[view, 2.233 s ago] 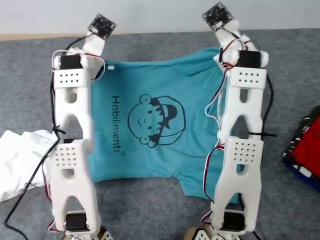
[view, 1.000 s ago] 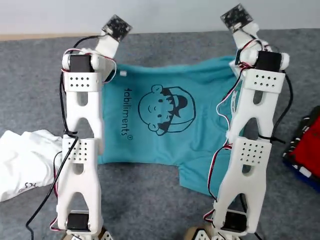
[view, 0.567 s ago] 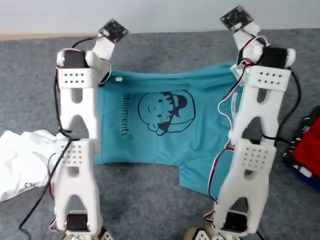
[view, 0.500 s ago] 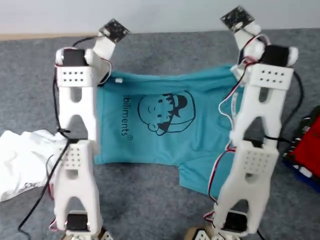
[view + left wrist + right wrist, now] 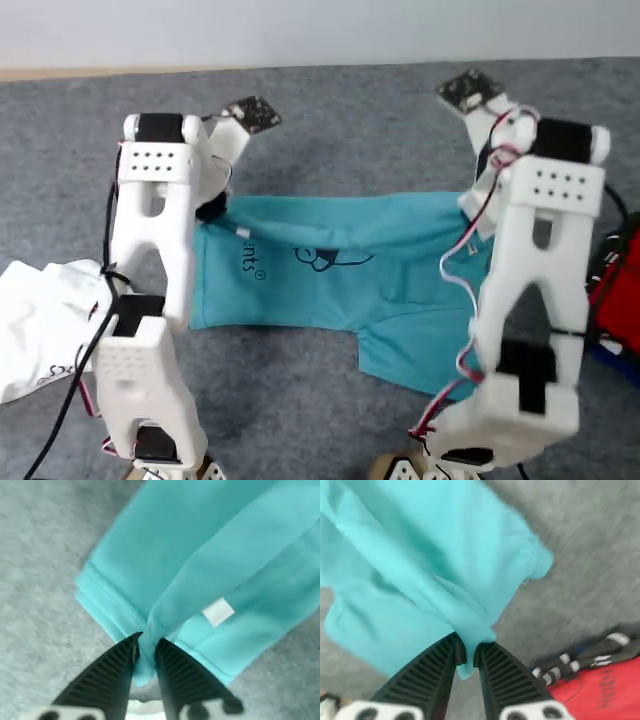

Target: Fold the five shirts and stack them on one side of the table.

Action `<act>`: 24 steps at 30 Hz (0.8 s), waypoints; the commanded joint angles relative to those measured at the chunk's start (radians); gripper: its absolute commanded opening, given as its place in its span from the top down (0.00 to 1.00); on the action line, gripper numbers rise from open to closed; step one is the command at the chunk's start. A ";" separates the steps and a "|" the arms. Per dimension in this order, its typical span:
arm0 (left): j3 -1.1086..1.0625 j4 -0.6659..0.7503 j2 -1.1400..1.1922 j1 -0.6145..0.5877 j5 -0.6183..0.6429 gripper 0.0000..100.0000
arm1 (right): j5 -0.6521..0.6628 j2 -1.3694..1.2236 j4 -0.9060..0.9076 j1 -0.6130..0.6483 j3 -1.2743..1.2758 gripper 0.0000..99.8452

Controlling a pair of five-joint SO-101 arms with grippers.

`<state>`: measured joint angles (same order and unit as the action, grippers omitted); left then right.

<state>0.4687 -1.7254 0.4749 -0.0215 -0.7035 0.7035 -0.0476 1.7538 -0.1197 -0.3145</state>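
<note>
Grey carpeted table (image 5: 350, 110), pale wall (image 5: 300, 30) behind.

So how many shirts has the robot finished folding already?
None looks finished yet. The teal shirt is the one in hand: the left gripper and the right gripper each pinch an edge, and its far part is doubled over the print. A white shirt lies crumpled on one side and something red sits at the other, likely waiting their turn.
</note>
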 commanded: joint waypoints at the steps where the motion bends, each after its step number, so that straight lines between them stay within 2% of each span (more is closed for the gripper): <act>1: -0.054 -0.031 -0.094 0.005 -0.011 0.99 | 0.011 0.194 0.044 0.004 0.166 0.99; 11: -0.234 -0.031 -0.236 0.012 -0.011 0.99 | 0.012 0.515 0.044 0.004 0.552 0.99; 24: -0.314 -0.028 -0.331 0.009 -0.006 0.99 | 0.044 0.791 0.045 0.117 0.713 0.99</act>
<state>0.1527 -1.7254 0.1987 -0.0184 -0.7066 0.7403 0.6935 1.7538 -0.0368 0.3913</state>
